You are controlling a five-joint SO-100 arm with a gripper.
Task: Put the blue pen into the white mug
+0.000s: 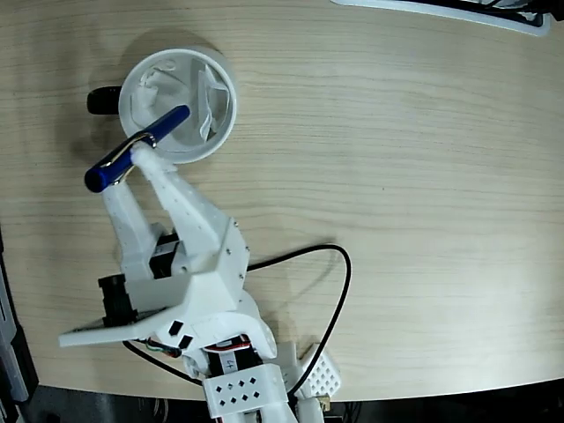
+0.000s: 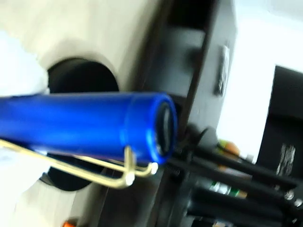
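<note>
- Your end effector (image 1: 134,159) is pinching the pen (image 1: 137,150) near its middle, fingers pressed against the barrel.
- The pen lies tilted across the mug (image 1: 226,113) rim: one end over the paper-lined inside, beyond the end effector; the clip end sticks out over the tabletop (image 1: 397,176).
- In the wrist view, the pen (image 2: 85,125) reaches from the left edge to about mid-frame, clip below.
- The mug's black handle (image 1: 103,101) points left in the fixed view.

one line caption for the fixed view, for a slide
White arm's tool holds the blue pen tilted across the rim of the white mug.
</note>
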